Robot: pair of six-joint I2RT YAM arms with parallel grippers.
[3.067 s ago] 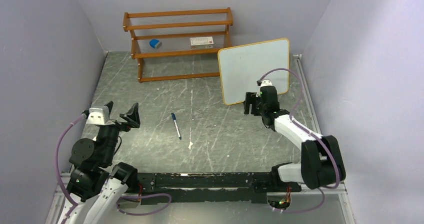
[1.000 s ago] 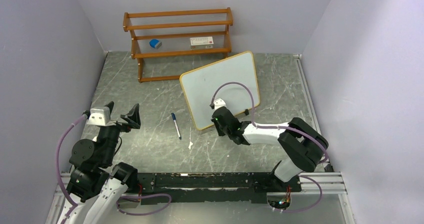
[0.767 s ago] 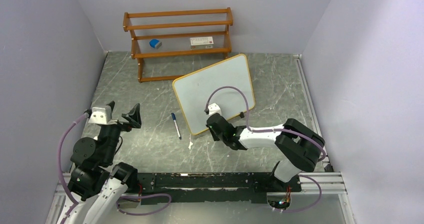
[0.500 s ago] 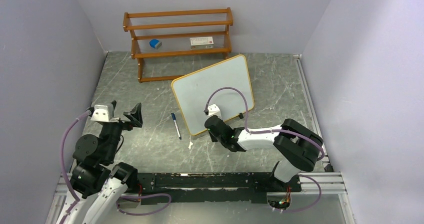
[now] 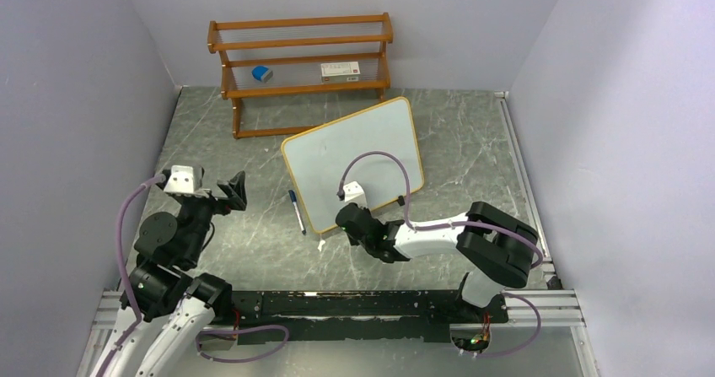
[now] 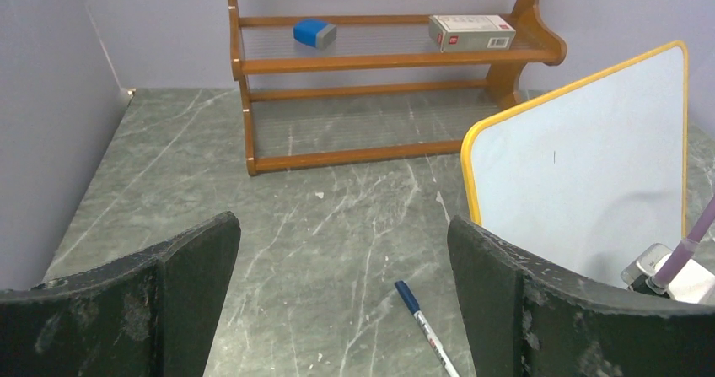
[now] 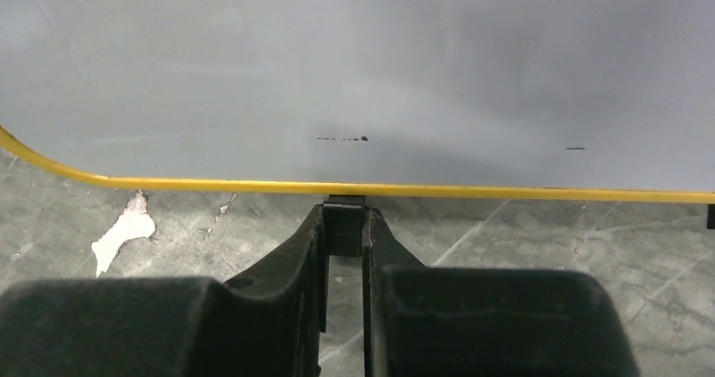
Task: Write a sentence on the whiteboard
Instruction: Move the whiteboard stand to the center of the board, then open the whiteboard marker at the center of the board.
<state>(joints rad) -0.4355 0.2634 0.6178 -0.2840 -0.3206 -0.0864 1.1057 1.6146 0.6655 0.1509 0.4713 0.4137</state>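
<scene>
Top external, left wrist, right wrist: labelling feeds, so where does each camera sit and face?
Top external: above and behind the bases, looking down on the table; left arm, right arm and whiteboard show.
Left wrist: high over the table, facing the shelf rack past the pen; open left fingers at bottom.
Right wrist: at table level, facing the whiteboard's lower edge; right fingers shut on its black foot.
Shared: top external and left wrist both show the pen.

Grey marble tbl (image 5: pixel 472 141): wood rack (image 5: pixel 301 73) at back, whiteboard (image 5: pixel 337 153) mid, pen (image 5: pixel 297 212), white scrap (image 5: pixel 321 245).
</scene>
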